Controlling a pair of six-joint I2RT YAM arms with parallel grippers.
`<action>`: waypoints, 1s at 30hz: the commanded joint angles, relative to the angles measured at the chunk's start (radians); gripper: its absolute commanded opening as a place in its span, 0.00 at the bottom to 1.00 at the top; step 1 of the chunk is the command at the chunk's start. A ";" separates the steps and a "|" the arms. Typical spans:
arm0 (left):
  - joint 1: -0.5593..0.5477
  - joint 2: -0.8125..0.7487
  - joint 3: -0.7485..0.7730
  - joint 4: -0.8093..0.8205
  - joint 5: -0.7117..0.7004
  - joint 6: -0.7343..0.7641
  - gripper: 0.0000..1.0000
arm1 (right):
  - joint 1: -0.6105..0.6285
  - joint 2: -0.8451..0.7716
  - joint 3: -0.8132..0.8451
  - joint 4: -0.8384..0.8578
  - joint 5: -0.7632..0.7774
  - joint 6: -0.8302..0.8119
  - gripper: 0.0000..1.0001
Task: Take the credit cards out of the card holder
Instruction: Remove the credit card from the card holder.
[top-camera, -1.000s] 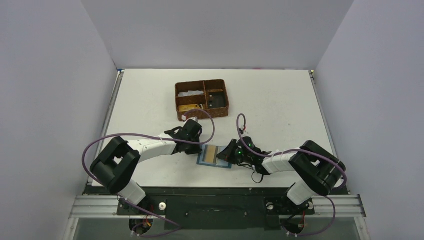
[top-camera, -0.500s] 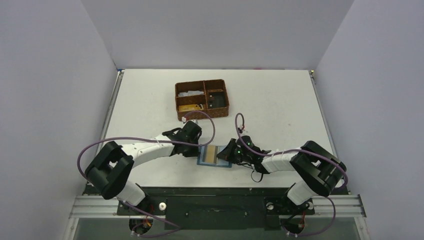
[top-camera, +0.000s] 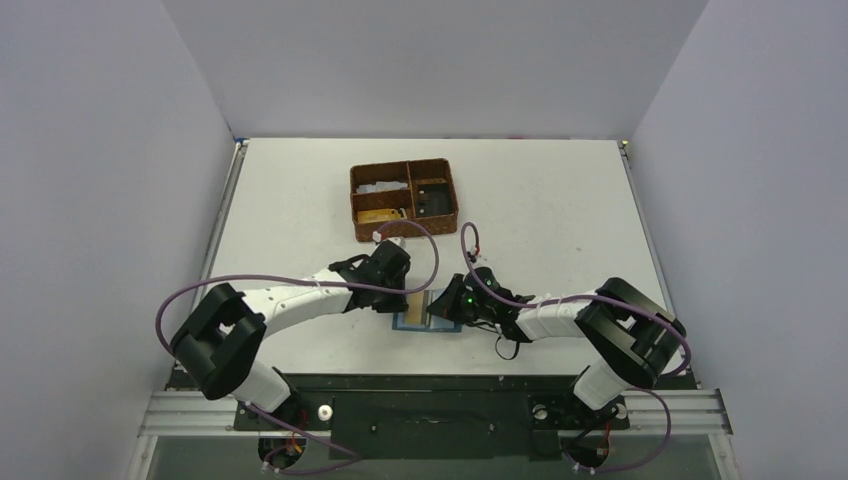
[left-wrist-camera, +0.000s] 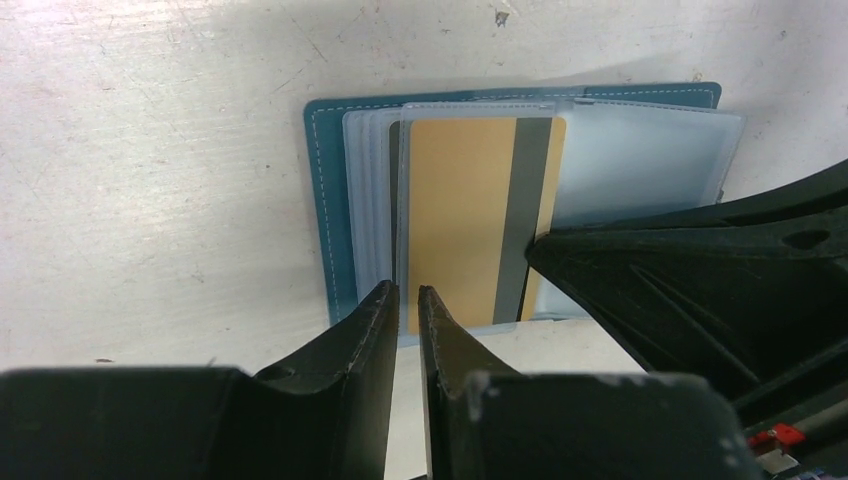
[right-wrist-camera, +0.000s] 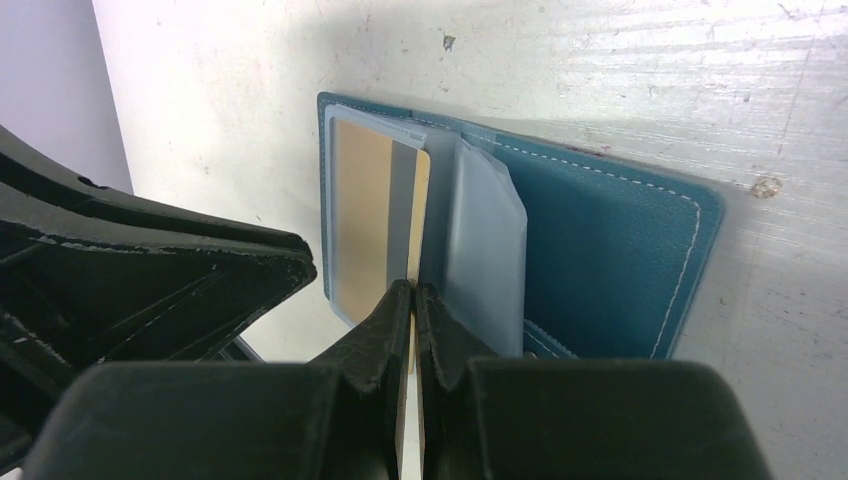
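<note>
White and scuffed, the tabletop (top-camera: 560, 200) sits boxed in on three sides by plain, pale lilac-grey walls (top-camera: 90, 200), with the two arms mounted on a metal rail (top-camera: 700, 410) at its near edge. Close-up views show fine scratches and dark specks across the painted surface. A brown woven basket (top-camera: 404, 199) with several compartments stands toward the far side, well apart from the work. Near the front edge, between the arms, the teal card holder (left-wrist-camera: 325, 200) lies open and flat, white stitching along its border and clear plastic sleeves (left-wrist-camera: 640, 160) fanned across it. A tan-gold credit card (left-wrist-camera: 460, 220) rests in the front sleeve, back side up, with a grey stripe along one long edge. The left hand (left-wrist-camera: 404, 292) sits at the holder's near edge with its fingers slightly parted, gripping nothing. The right hand (right-wrist-camera: 413, 288) is pinched together on the card's long edge, with a tan sliver showing between its fingers.
</note>
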 joint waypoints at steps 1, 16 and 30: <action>-0.002 0.025 0.036 0.057 0.004 0.015 0.10 | 0.010 0.014 0.024 -0.001 0.026 -0.014 0.00; -0.001 0.116 0.021 -0.001 -0.072 -0.009 0.00 | 0.003 0.000 0.008 -0.014 0.031 -0.017 0.00; 0.012 0.142 -0.018 -0.017 -0.095 -0.037 0.00 | -0.057 -0.044 -0.070 0.019 0.019 -0.019 0.00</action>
